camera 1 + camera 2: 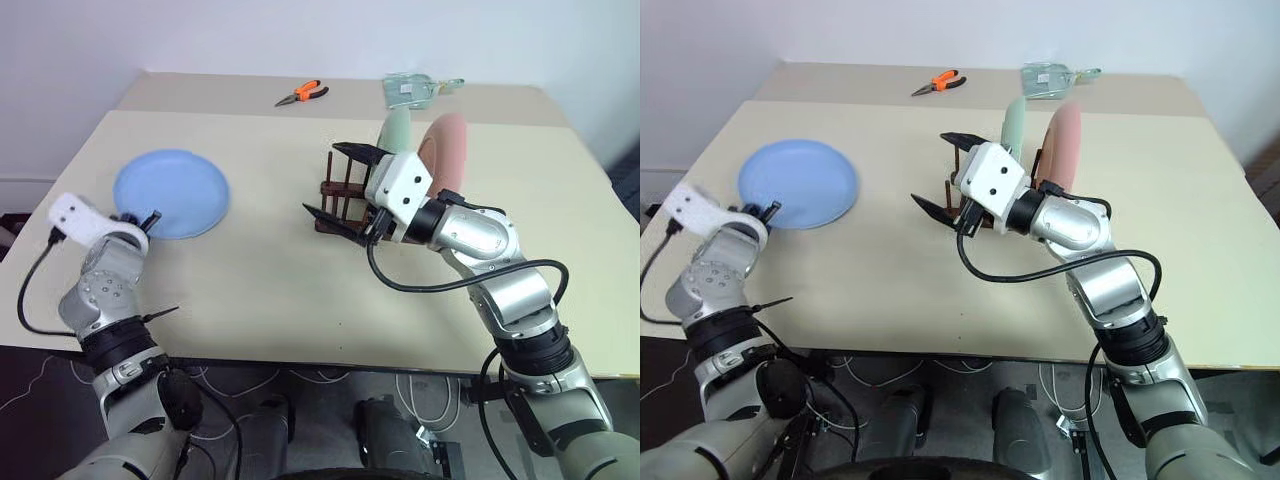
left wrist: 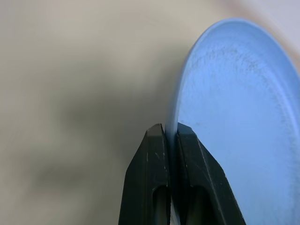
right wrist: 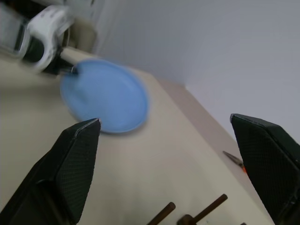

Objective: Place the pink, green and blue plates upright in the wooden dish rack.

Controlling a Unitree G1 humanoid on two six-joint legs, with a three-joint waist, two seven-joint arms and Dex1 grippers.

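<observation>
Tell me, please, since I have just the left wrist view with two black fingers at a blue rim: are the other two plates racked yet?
Observer: Yes, the green plate and the pink plate stand upright in the wooden dish rack.
Operator: Thank you. Where is the right gripper?
Observer: The right gripper is at the near side of the rack, its fingers wide apart and holding nothing.
Operator: And how is my blue plate now?
Observer: The blue plate is tilted and being lifted off the table, with the left gripper shut on its near edge.
</observation>
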